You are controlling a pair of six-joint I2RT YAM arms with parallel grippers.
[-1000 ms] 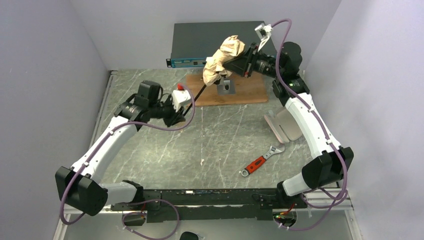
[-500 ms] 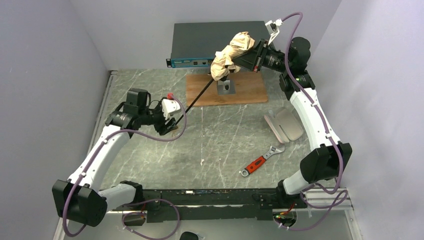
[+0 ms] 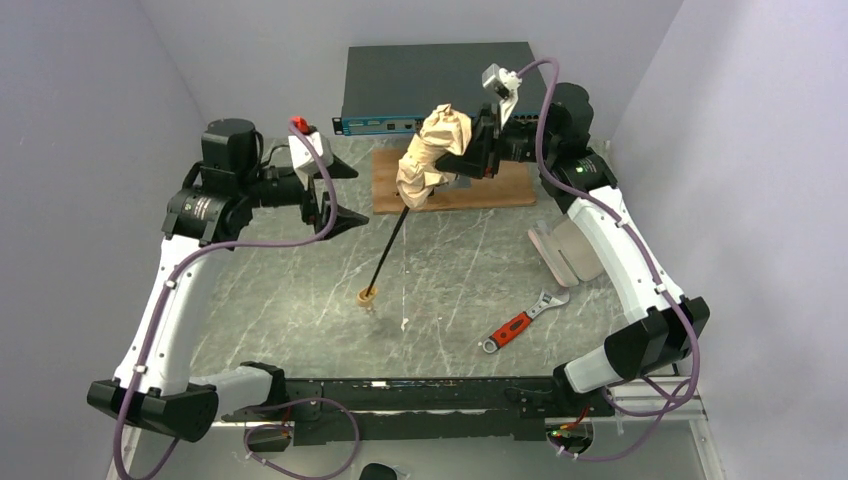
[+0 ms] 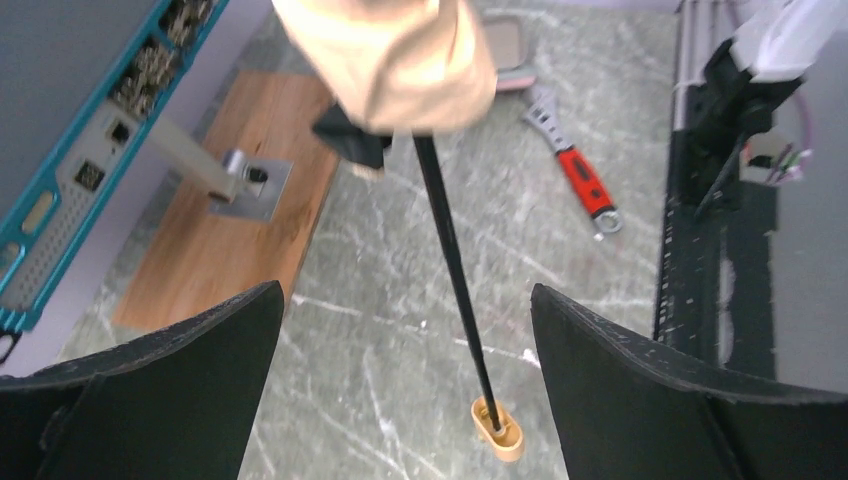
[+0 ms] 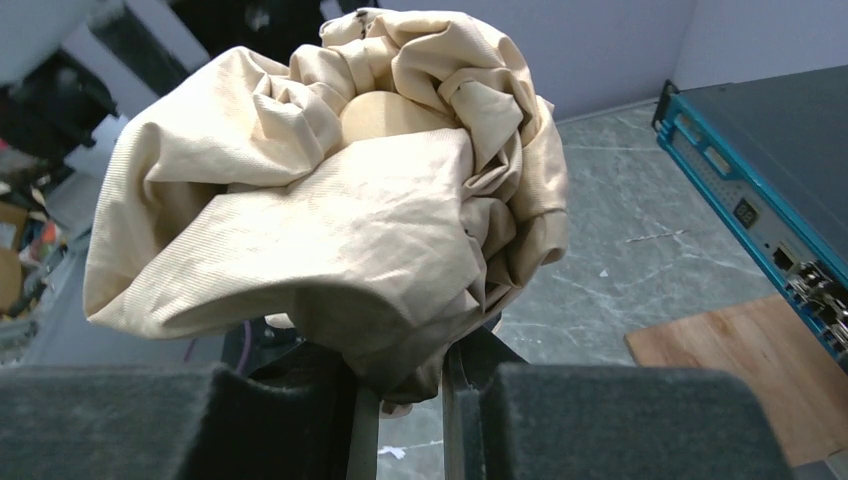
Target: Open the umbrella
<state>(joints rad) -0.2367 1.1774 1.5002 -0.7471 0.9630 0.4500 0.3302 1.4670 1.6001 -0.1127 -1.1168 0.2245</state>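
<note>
Top view: umbrella point(image 3: 425, 160) held aslant above table point(image 3: 300, 300), bunched end over wooden board point(image 3: 500, 185) at far edge, clamped in right claw point(image 3: 468, 160); black shaft point(image 3: 390, 245) extended toward table centre. Left claw point(image 3: 345, 193) spread wide, empty, near far-left corner. Left wrist view alone: cream handle point(image 4: 497, 428) seen down at table surface. Right wrist view alone: crumpled fabric point(image 5: 340, 220) seen pinched between pads point(image 5: 620, 420); shaft hidden.

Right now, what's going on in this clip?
The right gripper is clamped on the bunched fabric end of the umbrella, holding it up. The black shaft is extended and slants down to the handle, which appears to rest on the table. The left gripper is open, beside the shaft and touching nothing. The umbrella is not open yet.
</note>
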